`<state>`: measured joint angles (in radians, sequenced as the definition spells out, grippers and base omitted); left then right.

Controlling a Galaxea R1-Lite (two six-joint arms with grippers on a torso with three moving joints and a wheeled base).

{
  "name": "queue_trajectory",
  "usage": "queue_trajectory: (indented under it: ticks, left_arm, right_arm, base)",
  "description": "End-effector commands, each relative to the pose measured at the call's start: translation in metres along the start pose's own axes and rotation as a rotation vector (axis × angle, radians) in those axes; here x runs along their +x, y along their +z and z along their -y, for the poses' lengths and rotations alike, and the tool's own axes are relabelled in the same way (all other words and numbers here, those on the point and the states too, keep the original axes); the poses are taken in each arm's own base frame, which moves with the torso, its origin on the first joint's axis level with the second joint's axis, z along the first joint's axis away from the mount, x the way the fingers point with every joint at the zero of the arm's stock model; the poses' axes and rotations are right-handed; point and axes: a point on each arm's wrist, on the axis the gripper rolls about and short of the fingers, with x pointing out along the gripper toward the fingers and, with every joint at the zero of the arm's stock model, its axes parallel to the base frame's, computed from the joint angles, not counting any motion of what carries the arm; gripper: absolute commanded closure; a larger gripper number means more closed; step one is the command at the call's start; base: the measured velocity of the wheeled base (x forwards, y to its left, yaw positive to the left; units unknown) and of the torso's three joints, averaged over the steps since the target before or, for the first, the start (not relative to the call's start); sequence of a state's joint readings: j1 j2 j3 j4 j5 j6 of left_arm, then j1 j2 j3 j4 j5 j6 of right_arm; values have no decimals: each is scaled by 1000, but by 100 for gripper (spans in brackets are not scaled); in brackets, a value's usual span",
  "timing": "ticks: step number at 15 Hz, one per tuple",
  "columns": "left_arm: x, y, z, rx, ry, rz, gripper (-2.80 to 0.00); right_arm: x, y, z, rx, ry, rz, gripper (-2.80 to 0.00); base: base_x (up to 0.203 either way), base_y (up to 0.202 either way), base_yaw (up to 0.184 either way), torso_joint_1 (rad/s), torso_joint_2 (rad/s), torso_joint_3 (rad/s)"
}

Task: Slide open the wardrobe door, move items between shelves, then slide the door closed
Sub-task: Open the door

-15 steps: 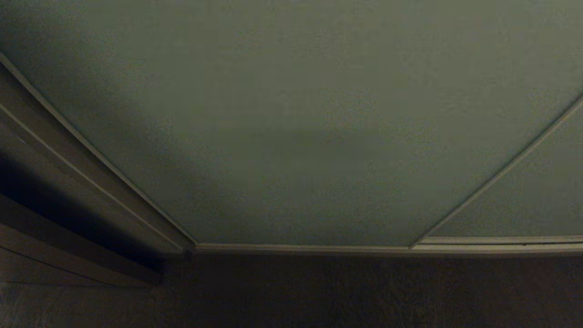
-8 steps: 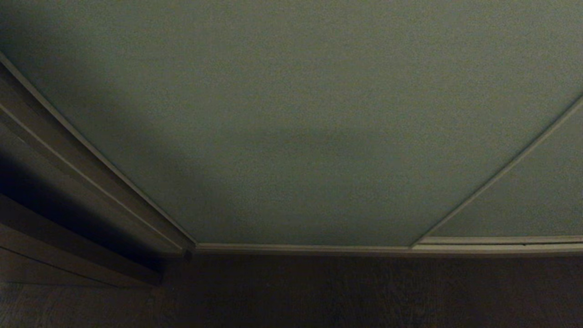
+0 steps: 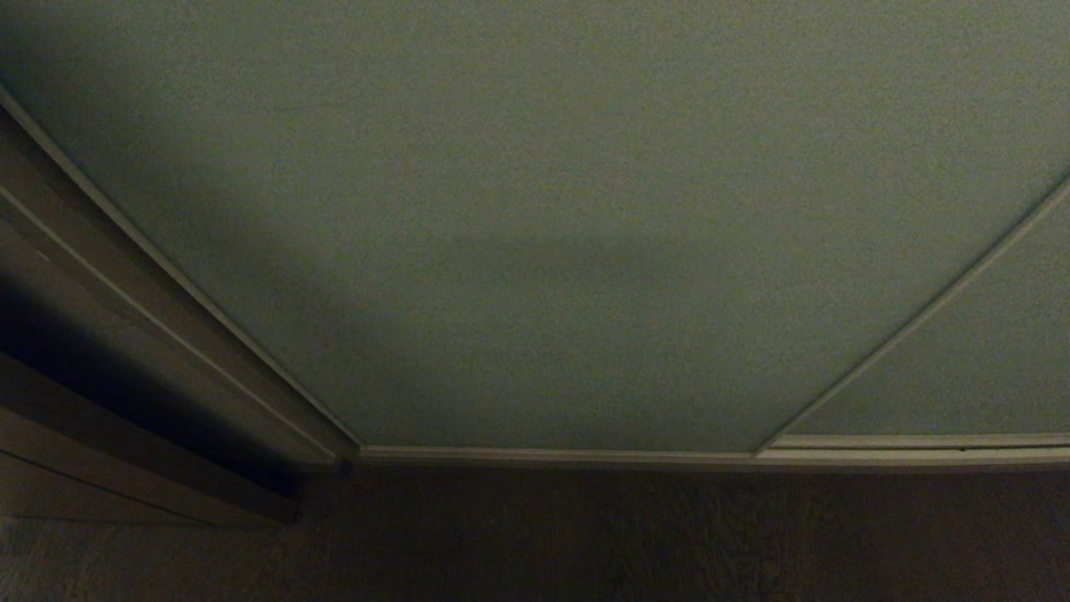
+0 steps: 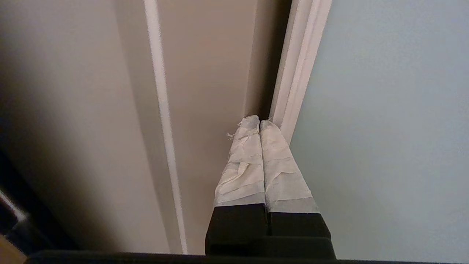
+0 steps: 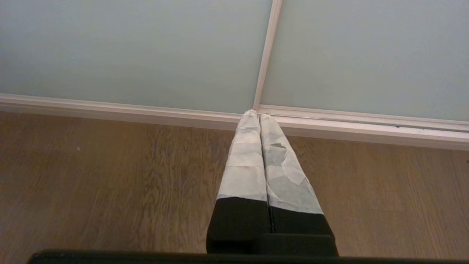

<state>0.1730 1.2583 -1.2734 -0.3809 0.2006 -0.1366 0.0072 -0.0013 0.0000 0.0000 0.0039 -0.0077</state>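
At twelve o'clock of the closed, tape-wrapped left gripper (image 4: 259, 121) stands the slim pale frame edge of the grey-green matte sliding wardrobe door (image 4: 384, 121), while the closed right gripper (image 5: 255, 113) hangs over brown wood-grain floor (image 5: 91, 176).

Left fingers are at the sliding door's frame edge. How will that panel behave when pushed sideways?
Sliding wardrobe door looks rigid and matte, so probably no flex. The bottom track suggests it glides rather than tips. The shut left gripper has only a slim frame to catch, so slipping is possible.

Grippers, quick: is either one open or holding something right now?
Left gripper: shut, holding nothing, tips at the sliding wardrobe door frame's edge.
Right gripper: shut, holding nothing, pointing at the floor.
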Motion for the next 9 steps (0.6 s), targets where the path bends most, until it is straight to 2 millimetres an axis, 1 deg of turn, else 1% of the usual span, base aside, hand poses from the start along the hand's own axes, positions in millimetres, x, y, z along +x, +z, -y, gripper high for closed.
queue_trajectory:
  ticks: [1, 3, 6, 9]
  left_arm:
    - [-2, 0, 0, 0, -9, -12, 0]
    - [-3, -1, 1, 0, -26, -22, 0]
    - [-11, 4, 4, -12, -105, -23, 0]
    - [-28, 13, 11, -33, -170, -37, 0]
  right_arm:
    - [0, 0, 0, 0, 1, 2, 0]
    - [0, 0, 0, 0, 1, 2, 0]
    - [0, 0, 0, 0, 1, 0, 0]
    - [0, 0, 0, 0, 1, 2, 0]
  base:
    - [0, 0, 0, 0, 0, 0]
    - [0, 0, 0, 0, 0, 0]
    - [0, 0, 0, 0, 0, 0]
    - [0, 0, 0, 0, 0, 0]
